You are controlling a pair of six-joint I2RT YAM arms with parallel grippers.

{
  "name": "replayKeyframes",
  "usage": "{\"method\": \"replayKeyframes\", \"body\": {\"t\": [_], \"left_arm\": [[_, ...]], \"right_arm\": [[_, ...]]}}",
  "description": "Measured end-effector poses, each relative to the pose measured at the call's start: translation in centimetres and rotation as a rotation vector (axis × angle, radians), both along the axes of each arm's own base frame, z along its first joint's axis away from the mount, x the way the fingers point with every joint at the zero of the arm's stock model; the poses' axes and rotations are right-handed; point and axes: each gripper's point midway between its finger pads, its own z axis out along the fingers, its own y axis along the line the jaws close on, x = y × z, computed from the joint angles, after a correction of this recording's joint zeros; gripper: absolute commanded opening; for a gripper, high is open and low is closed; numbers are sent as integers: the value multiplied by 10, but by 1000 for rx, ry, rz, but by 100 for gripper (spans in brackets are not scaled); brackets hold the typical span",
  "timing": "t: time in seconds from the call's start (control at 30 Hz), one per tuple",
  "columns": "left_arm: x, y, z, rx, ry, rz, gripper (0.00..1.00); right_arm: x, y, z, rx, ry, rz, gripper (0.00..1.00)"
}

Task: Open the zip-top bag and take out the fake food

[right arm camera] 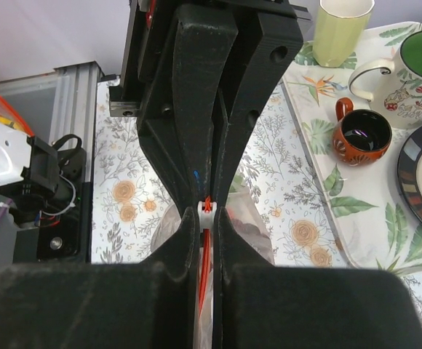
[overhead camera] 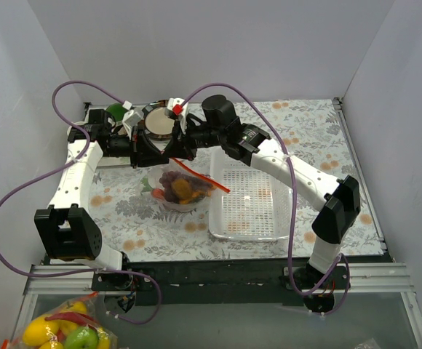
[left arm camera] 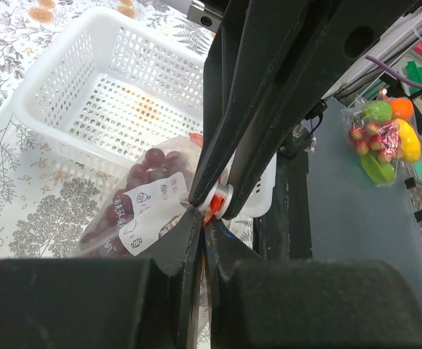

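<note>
The left gripper and right gripper are pinching the crinkly clear bag by its red-orange strip; part evenly, nine and three o'clock.

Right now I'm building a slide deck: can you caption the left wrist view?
Left gripper and right gripper pinch the mouth of the zip-top bag; grapes inside, white basket behind.

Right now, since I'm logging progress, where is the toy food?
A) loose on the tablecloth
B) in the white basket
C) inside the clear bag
C: the grapes show through the bag, and the basket holds nothing.
</note>
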Motion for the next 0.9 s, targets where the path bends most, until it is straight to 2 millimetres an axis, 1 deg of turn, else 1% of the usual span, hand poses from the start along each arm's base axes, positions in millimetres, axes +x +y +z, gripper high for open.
{"method": "replayKeyframes", "body": {"t": [0.17,0.33,0.67,0.73,0.8,0.9], "left_arm": [[1,1,-3,17,8,8,0],[5,2,-1,30,31,25,0],[23,3,27,56,-23,70,0],[29,7,31,62,-36,94,0],[37,16,37,65,-57,131,0],[51,37,47,60,-82,202,0]], "right_arm": [[0,-1,-6,0,-2,-2,1],[-1,-14,-17,-13,2,-24,1],[4,-45,-25,-15,-23,-106,1],[5,-51,-30,-21,-26,-122,1],[4,-57,-36,-29,-25,-137,1],[-2,-69,-57,-65,0,-158,1]]}}
